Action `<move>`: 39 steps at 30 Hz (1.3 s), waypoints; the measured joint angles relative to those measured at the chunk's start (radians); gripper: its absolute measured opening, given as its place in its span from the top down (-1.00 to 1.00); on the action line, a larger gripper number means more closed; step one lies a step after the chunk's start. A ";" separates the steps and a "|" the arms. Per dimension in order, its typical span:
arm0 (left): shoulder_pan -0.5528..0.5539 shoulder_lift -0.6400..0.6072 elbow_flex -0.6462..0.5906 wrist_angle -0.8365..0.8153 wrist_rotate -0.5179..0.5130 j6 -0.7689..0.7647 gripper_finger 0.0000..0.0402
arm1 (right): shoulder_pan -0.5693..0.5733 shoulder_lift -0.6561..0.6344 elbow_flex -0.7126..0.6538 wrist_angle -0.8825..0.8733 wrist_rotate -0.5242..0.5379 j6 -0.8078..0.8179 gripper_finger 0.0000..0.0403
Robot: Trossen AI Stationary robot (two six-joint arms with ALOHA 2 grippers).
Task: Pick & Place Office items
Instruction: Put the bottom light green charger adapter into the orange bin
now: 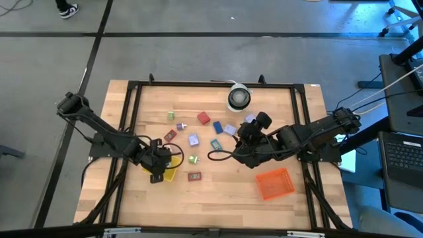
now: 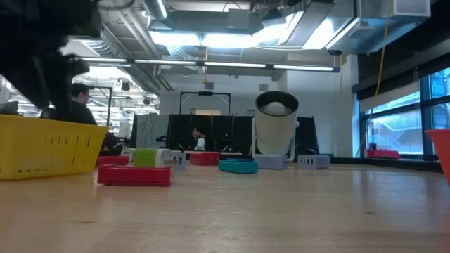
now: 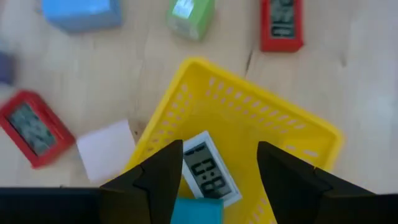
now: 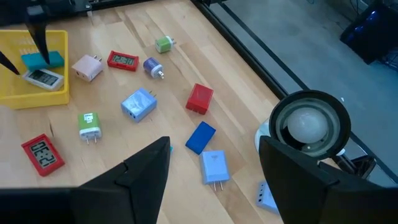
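- Left gripper over yellow tray, fingers apart; white clock and teal piece lie between them: drop step.
- Right gripper open, empty, blue block just ahead.
- Next: left lifts clear, seeks another piece.

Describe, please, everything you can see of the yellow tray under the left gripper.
The yellow tray is a square, shallow basket, plastic by its look, with slotted walls and a plain floor. It sits flat on the wooden table, near its left front part. Inside lie a white digital clock and a teal piece. The left gripper hangs open above it, fingers apart over the clock. A white square piece lies beside one wall.
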State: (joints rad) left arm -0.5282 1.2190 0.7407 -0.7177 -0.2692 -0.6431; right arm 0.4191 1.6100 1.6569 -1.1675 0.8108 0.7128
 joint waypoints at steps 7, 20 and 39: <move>0.004 0.001 0.106 -0.055 -0.129 0.190 -0.01 | 0.000 0.000 0.000 0.000 -0.005 -0.021 -0.22; 0.204 0.211 0.109 0.147 -0.177 0.614 -0.09 | -0.004 0.006 -0.060 0.003 0.010 -0.020 -0.22; 0.296 0.278 0.109 0.318 0.145 0.732 -0.09 | -0.006 0.006 -0.129 0.004 -0.011 -0.013 -0.22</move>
State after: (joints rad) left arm -0.2322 1.4972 0.8501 -0.3998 -0.1238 0.0894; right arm 0.4133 1.6165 1.5284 -1.1637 0.8001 0.6998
